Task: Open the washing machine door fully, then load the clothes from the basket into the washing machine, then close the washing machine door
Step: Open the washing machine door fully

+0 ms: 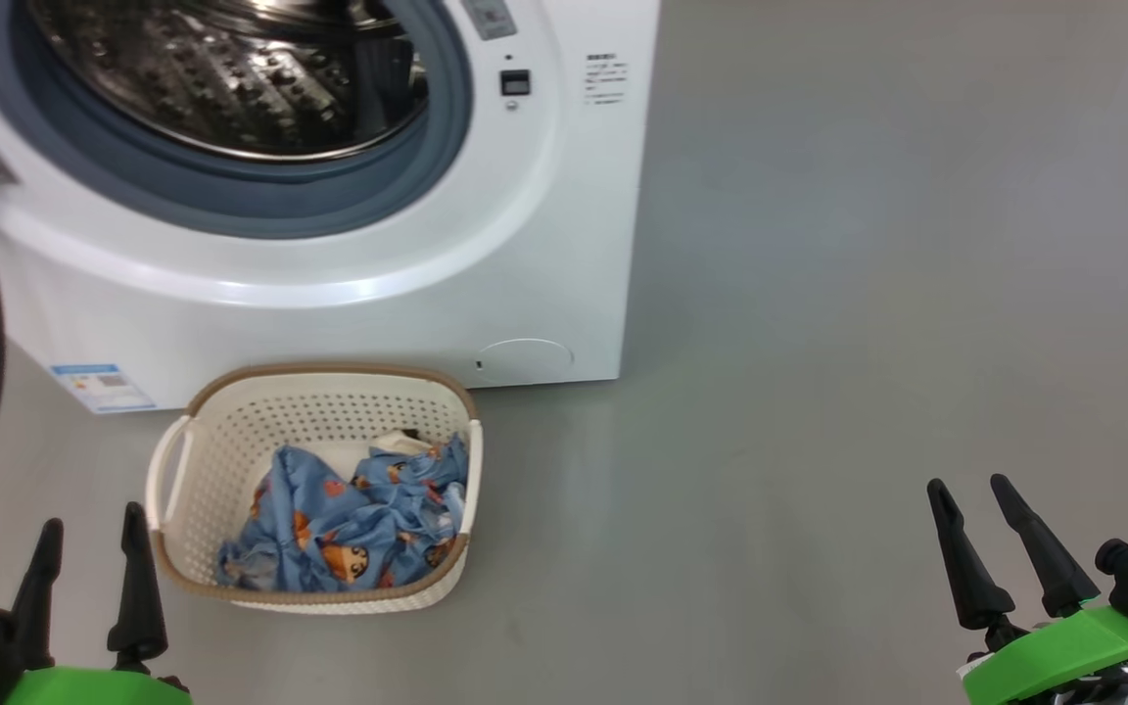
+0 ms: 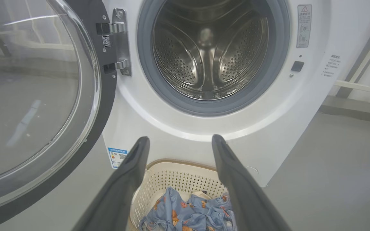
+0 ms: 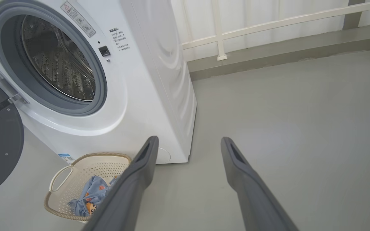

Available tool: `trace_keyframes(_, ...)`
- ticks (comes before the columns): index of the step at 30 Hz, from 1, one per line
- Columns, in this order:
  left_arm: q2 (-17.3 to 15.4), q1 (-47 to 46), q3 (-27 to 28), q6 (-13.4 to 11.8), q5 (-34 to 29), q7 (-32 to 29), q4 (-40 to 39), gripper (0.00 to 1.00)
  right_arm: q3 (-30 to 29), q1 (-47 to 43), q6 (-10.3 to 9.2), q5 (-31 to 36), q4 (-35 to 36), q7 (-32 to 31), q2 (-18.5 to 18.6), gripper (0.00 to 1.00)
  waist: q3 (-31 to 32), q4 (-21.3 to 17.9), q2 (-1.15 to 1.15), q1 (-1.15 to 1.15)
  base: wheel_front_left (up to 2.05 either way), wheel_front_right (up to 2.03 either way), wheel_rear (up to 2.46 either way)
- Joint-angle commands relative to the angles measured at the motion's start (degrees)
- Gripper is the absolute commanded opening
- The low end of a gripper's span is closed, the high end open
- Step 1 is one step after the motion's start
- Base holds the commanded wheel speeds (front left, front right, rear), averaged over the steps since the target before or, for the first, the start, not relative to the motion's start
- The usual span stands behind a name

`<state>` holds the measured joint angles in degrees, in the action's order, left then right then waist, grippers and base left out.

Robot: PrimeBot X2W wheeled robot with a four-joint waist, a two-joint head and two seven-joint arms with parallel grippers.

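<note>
Unobstructed drum [image 2: 209, 53] mouth above basket [image 1: 231, 431]

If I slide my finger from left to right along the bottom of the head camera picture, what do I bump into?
You bump into: left pincer → basket, with the clothes inside it → grey floor → right pincer.
</note>
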<state>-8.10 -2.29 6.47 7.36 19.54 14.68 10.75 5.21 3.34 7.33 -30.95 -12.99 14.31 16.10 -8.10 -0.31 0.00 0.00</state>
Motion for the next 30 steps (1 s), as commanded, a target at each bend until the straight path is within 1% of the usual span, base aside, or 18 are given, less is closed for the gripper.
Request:
trace_keyframes(1, -2.0, -0.5, 1.2, 0.1, 0.6, 0.3, -1.7, 1.00, 0.9, 0.8, 0.16, 0.2, 1.5, 0.7, 0.6, 1.00, -0.1, -2.0, 0.00, 0.00, 0.00, 0.00, 0.00)
trace_keyframes(6, -2.5, -0.2, 0.4, 0.1, 1.0, 0.3, -2.2, 1.00, 0.6, 0.6, 0.16, 0.1, 1.5, 0.7, 0.5, 1.00, 0.3, -3.8, 0.00, 0.00, 0.00, 0.00, 0.00)
trace_keyframes(13, -2.9, 0.2, -0.1, 0.1, 1.4, 0.3, -2.7, 1.00, 0.1, -0.1, 0.16, 0.1, 1.6, 0.7, 0.0, 1.00, 0.7, -4.9, 0.00, 0.00, 0.00, 0.00, 0.00)
trace_keyframes(30, -3.4, 0.3, -1.4, 0.1, 3.7, 0.3, -3.4, 1.00, -0.3, 0.0, 0.16, 0.1, 1.9, 0.7, -0.4, 1.00, 0.2, -4.9, 0.00, 0.00, 0.00, 0.00, 0.00)
